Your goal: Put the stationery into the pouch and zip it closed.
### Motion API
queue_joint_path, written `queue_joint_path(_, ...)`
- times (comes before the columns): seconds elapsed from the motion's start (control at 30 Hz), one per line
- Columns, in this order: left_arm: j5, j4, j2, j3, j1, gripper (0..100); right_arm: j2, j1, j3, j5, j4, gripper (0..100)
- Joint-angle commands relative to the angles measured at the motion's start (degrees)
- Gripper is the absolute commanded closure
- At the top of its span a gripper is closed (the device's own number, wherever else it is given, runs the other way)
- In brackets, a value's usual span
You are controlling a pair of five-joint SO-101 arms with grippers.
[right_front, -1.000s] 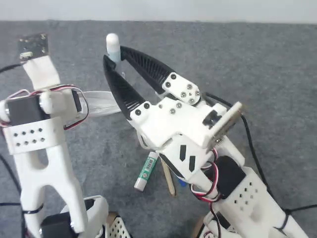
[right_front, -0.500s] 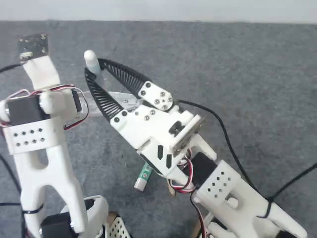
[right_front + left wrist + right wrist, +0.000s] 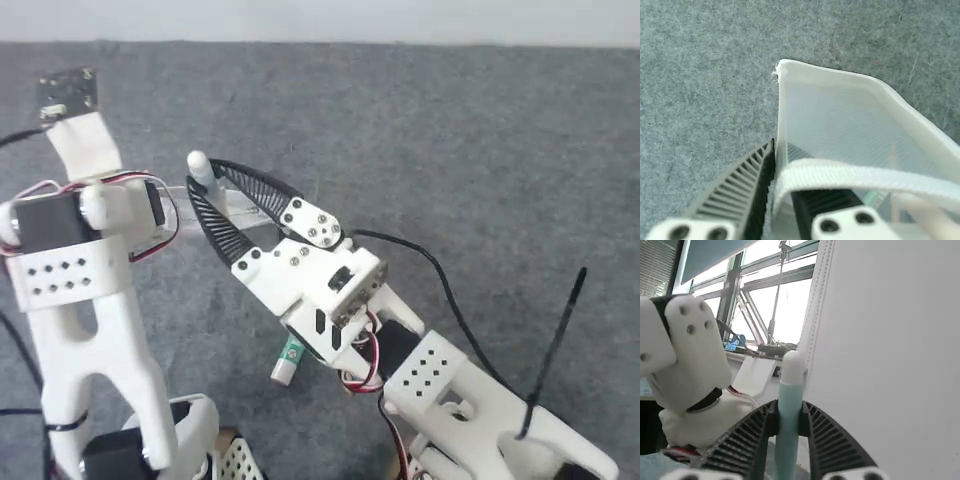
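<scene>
Step in hand: loading stationery, zip not yet touched. The white mesh pouch is the biggest item. The left gripper holds its mouth up over the grey mat, clamped on one wall at the rim with one jaw outside and one inside (the rim's webbing strap drapes over the inner jaw). The right gripper is closed on a pale blue pen, its white cap end poking past the fingertips. In the high view the cap sits just beside the pouch mouth, close to the left arm. Cannot tell if it is past the rim. Next move, my guess: angle the pen into the opening, then let go. A white tube with green label lies on the mat under the right arm, well apart from the pouch, likely the next pick
</scene>
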Motion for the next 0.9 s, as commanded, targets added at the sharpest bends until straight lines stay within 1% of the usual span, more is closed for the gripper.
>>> queue_joint_path(0.0, 0.8, -0.3, -0.3, -0.4, -0.3, 99, -0.2, 0.2, 0.8, 1.0, -1.7, 99.2)
queue_joint_path(0.23, 0.8, -0.3, -0.3, -0.4, -0.4, 99, -0.2, 0.2, 2.6, 1.1, -1.0, 98.1)
queue_joint_path(0.27, 0.8, -0.3, -0.3, -0.4, -0.4, 99, -0.7, 0.2, 2.6, 1.1, 0.1, 95.3)
queue_joint_path(0.4, 0.8, -0.3, -0.3, -0.4, -0.5, 99, -1.0, 0.2, 2.2, 1.0, 5.2, 76.9)
queue_joint_path(0.43, 0.8, -0.3, -0.3, -0.4, -0.5, 99, -1.1, 0.2, 2.0, 1.1, 6.1, 75.0)
queue_joint_path(0.47, 0.8, -0.3, -0.3, -0.4, -0.5, 99, -1.7, 0.2, 1.6, 1.1, 7.6, 75.2)
queue_joint_path(0.57, 0.8, -0.3, -0.3, -0.6, -0.9, 99, -5.8, 1.5, -1.0, 0.8, 16.4, 79.5)
queue_joint_path(0.67, 0.8, -0.3, -0.3, -1.3, -4.0, 99, -12.4, 3.7, -4.1, 0.6, 28.4, 82.7)
queue_joint_path(0.77, 0.8, -0.4, -0.3, -2.0, -6.4, 99, -17.8, 5.4, -7.0, 0.5, 42.7, 83.1)
queue_joint_path(0.87, 0.9, -1.1, -0.3, -1.8, -7.7, 99, -21.0, 5.9, -7.9, 0.4, 54.5, 83.1)
